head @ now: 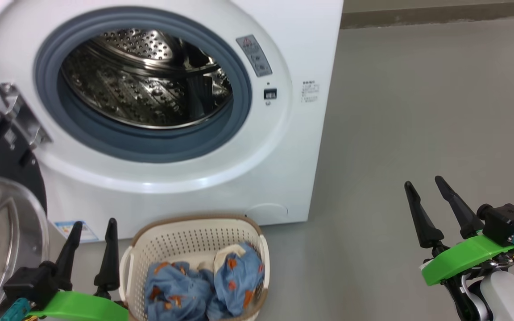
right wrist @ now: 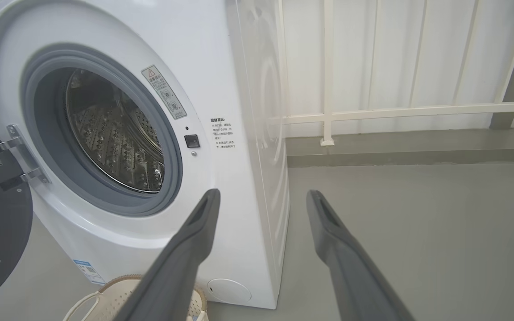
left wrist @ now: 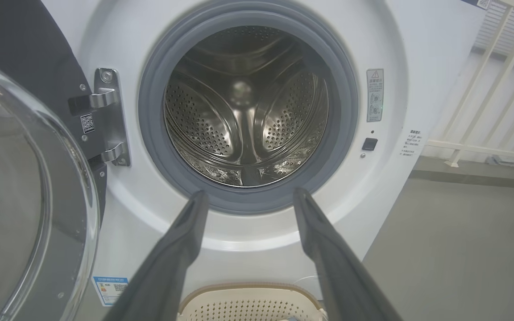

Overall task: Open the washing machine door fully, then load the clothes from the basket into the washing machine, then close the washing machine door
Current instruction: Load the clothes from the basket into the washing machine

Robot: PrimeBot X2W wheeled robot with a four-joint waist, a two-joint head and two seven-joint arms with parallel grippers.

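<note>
The left claw [head: 94,223] stands open, its two dark fingers spread with nothing between them, and the right claw [head: 423,182] is spread wide and empty too. Straight ahead of the left claw, past its fingertips, is the washing machine [head: 292,169] with its round mouth uncovered: a grey rubber ring [head: 150,145] frames the shiny holed drum [head: 141,84] (the camera on that wrist looks right into it). To the left of that claw the door [head: 11,174] hangs swung out on its metal hinge [head: 16,111], with its black rim toward the machine and its bulging clear window close beside the claw's left finger. Just to the right of the left claw, on the floor [head: 395,111] at the foot of the machine, sits the basket [head: 194,219]. The clothes [head: 203,281], blue with orange figures and a bit of cream cloth, lie crumpled inside it below the rim. A small blue label [head: 88,232] shows on the machine's front just beyond the left claw's fingertips. The right claw hovers over bare floor, well apart from the basket, which lies off to its left. The machine's front corner stands ahead and to the left of this claw, and a white railing [right wrist: 328,71] runs along the wall ahead of it.
</note>
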